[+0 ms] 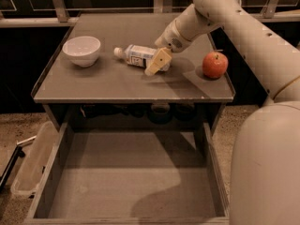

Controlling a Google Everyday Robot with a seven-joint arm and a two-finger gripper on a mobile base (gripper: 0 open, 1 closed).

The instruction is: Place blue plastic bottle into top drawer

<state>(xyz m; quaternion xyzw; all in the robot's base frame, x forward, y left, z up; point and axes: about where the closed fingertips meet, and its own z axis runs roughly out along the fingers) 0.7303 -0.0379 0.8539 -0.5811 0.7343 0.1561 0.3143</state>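
Observation:
The blue plastic bottle (137, 55) lies on its side on the grey tabletop, white cap pointing left toward the bowl. My gripper (158, 61) sits right at the bottle's bottom end, its pale fingers (156, 63) over that end. The top drawer (131, 175) is pulled out below the tabletop, wide and shallow, with a bare grey bottom. My arm reaches in from the upper right.
A white bowl (82, 50) stands at the left of the tabletop (108, 81). A red apple (215, 64) sits at the right, near the edge. A clear plastic bin (33, 159) lies on the floor left of the drawer.

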